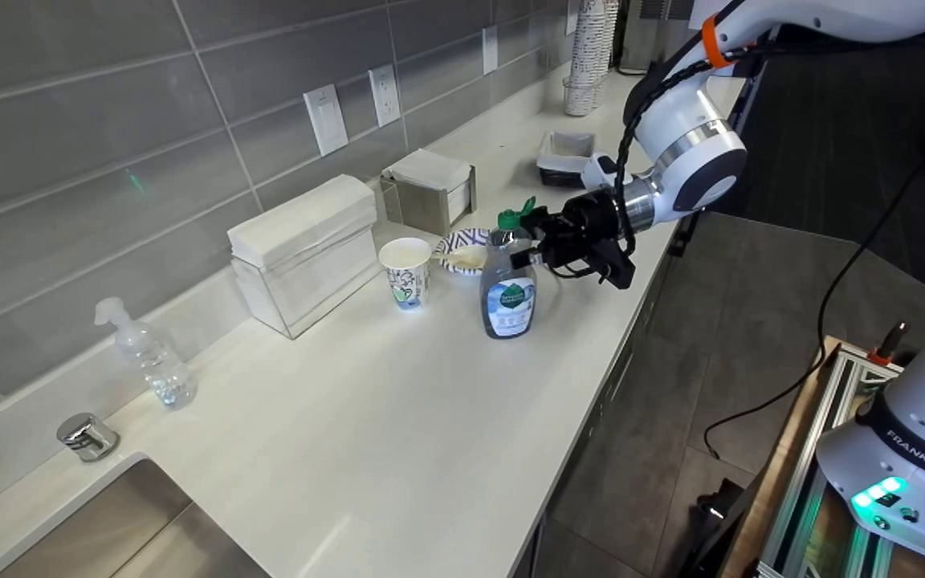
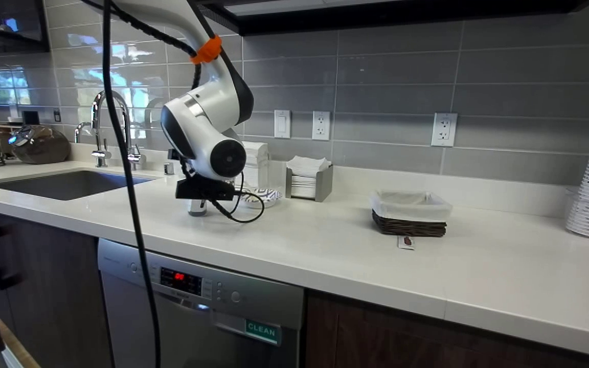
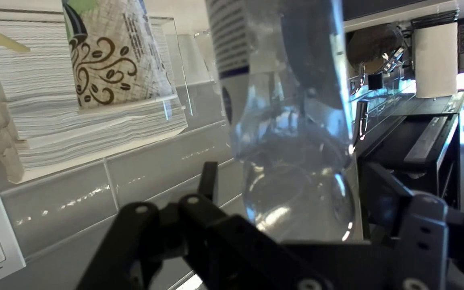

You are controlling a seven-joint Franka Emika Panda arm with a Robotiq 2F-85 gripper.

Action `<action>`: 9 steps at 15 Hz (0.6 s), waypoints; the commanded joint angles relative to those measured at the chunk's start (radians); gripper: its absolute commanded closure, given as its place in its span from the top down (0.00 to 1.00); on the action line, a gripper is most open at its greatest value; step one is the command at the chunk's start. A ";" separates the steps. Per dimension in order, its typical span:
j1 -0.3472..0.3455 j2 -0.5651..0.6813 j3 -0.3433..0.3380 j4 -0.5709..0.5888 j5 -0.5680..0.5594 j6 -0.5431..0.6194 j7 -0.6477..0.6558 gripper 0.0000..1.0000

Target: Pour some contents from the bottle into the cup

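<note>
Bottle: stood upright on the counter, with a small flap seemingly raised on its green cap; mostly hidden by the arm in an exterior view.
Gripper: pointed sideways at the bottle's upper part, just below the cap; its fingers are parted, with the bottle between them. In the wrist view, tile is seen between one finger and the plastic; whether the opposite finger is touched by it cannot be told.
Cup: stood upright on the counter beside the bottle, apart from it and nearer the tiled wall; brown scrolls are shown on its side in the wrist view.
Plate: partly covered by the bottle in an exterior view; a pale utensil is laid on it, narrow end pointed toward the cup.
Paper towels: stacked in a clear holder along the wall, near the cup.
Pump bottle: placed near the sink, with a chrome knob beside it.
Basket: lined in white and set well apart from the bottle; a small packet is laid just beside its base.
Dishwasher: built in beneath the counter, with "CLEAN" printed on its green sign.
</note>
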 commanded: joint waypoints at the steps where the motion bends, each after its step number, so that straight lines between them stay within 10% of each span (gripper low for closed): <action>1: 0.018 -0.060 0.026 -0.052 0.053 0.079 -0.012 0.64; 5: 0.025 -0.106 0.049 -0.082 0.078 0.153 -0.027 0.61; 9: 0.021 -0.117 0.056 -0.090 0.070 0.129 -0.069 0.30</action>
